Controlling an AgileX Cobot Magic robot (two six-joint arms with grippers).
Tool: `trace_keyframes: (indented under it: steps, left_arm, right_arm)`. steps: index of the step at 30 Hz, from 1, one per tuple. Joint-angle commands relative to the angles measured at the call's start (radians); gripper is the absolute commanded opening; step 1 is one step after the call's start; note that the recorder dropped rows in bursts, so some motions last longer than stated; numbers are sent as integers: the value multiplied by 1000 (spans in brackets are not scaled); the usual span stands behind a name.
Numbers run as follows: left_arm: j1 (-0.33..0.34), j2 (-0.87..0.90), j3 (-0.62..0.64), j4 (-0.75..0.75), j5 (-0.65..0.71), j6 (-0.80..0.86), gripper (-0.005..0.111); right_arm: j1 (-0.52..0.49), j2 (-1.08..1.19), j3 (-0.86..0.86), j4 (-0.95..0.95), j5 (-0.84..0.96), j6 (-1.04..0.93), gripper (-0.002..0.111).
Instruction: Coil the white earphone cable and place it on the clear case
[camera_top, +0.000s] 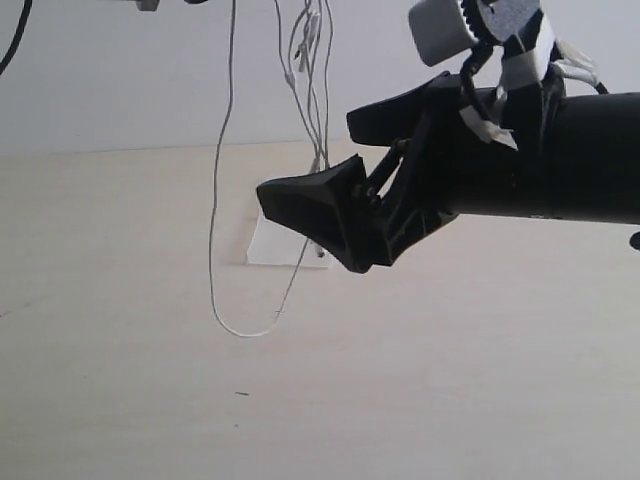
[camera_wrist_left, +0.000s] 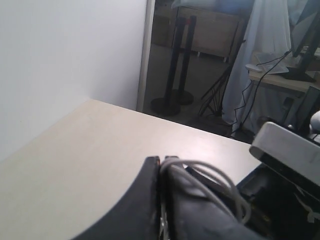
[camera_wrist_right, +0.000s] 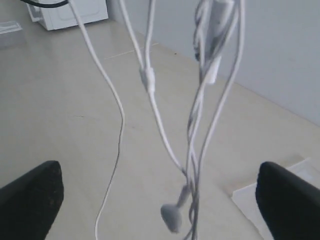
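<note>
The white earphone cable (camera_top: 213, 230) hangs from above the exterior view in several strands, and its lowest loop nearly reaches the table. My left gripper (camera_wrist_left: 161, 160), out of the exterior view, is shut on the cable (camera_wrist_left: 220, 180), which loops over one finger. My right gripper (camera_top: 318, 160) is open, its fingers (camera_wrist_right: 30, 200) wide apart. The dangling strands (camera_wrist_right: 155, 110) and an earbud (camera_wrist_right: 172, 217) hang between them without touching. The clear case (camera_top: 275, 245) lies flat on the table behind the strands, partly hidden by the right gripper. A corner of the case (camera_wrist_right: 247, 197) also shows in the right wrist view.
The pale wooden table (camera_top: 120, 380) runs up to a white wall. A white box (camera_wrist_right: 70, 12) stands at its far end. Past the table's edge (camera_wrist_left: 175, 117) are black stands (camera_wrist_left: 175, 60) and a draped cloth (camera_wrist_left: 255, 65).
</note>
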Motion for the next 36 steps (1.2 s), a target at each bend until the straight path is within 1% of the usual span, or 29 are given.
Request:
trace_keyframes:
  steps: [1, 3, 6, 10, 15, 17, 23, 29, 32, 36]
  left_arm:
    - [3, -7, -5, -18, 11, 3, 0]
    - [3, -7, -5, -18, 5, 3, 0]
    - [3, -7, -5, -18, -2, 3, 0]
    - [3, -7, -5, -20, -17, 3, 0]
    - [3, -7, -5, -45, -99, 3, 0]
    - [3, -7, -5, -45, -124, 3, 0]
    - [3, -7, -5, -47, -132, 3, 0]
    - [3, -4, -5, -75, -203, 24, 0]
    - [-5, 5, -5, -90, -215, 25, 0]
    - [-30, 18, -5, -109, -232, 76, 0]
  right_arm:
    - [-3, 46, -32, 8, 88, -10, 105]
    - [-3, 57, -36, 8, 139, -16, 105]
    - [-3, 66, -47, 8, 160, -16, 105]
    - [-3, 71, -61, 8, 160, -10, 105]
    - [-3, 71, -66, 8, 110, -16, 105]
    - [-3, 71, -71, 8, 107, -18, 105]
    - [-3, 121, -113, 8, 121, -14, 105]
    - [-3, 145, -131, 8, 130, -10, 105]
    - [-3, 155, -168, 8, 133, -10, 105]
    - [-3, 181, -202, 8, 131, -10, 105]
